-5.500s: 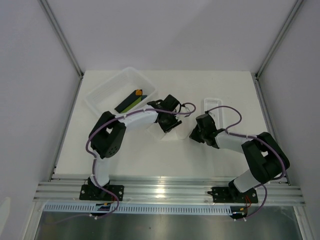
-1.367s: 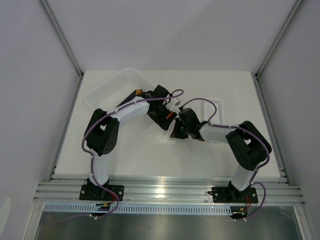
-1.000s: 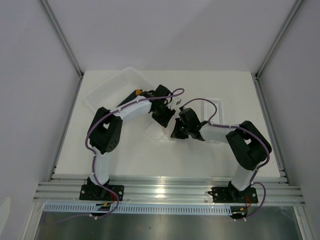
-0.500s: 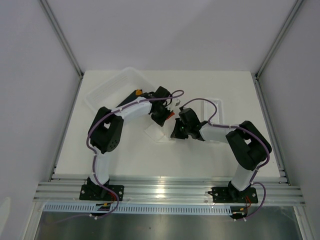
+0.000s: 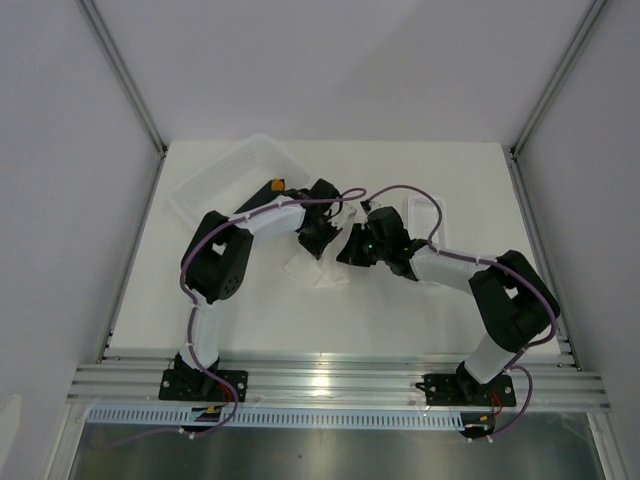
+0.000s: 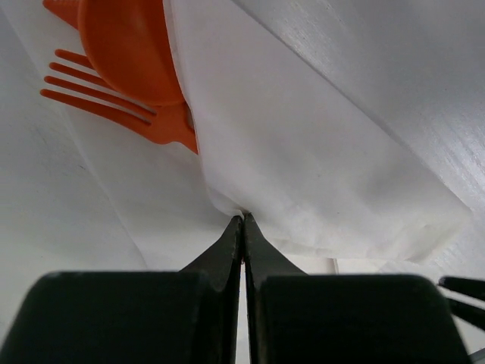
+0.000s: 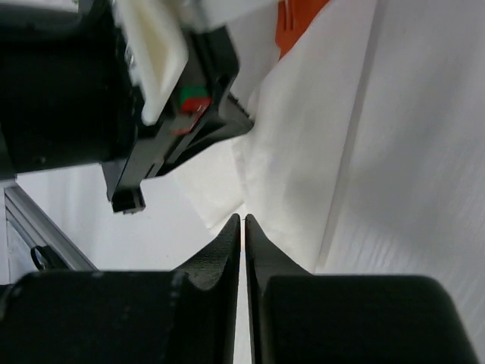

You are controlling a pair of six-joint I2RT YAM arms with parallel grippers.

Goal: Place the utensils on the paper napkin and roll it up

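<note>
In the left wrist view the orange fork (image 6: 106, 102) and orange spoon (image 6: 125, 45) lie together on the white paper napkin (image 6: 318, 152), with a flap of the napkin folded over their handles. My left gripper (image 6: 243, 218) is shut, pinching the flap's edge. My right gripper (image 7: 243, 220) is shut too, but empty and raised above the napkin, close beside the left gripper's body (image 7: 151, 91). A bit of orange utensil (image 7: 299, 23) shows there. In the top view both grippers, left (image 5: 322, 240) and right (image 5: 350, 250), meet mid-table over the napkin (image 5: 312, 272); the utensils are hidden.
A large translucent bin (image 5: 215, 180) stands at the back left and holds dark bars with an orange tip (image 5: 277, 184). A narrow ribbed white tray (image 5: 428, 208) lies behind the right arm. Purple cables loop over both wrists.
Both grippers closed in on the napkin, the right arm swinging left. In the last half second both wrists shifted toward the table's far side.
</note>
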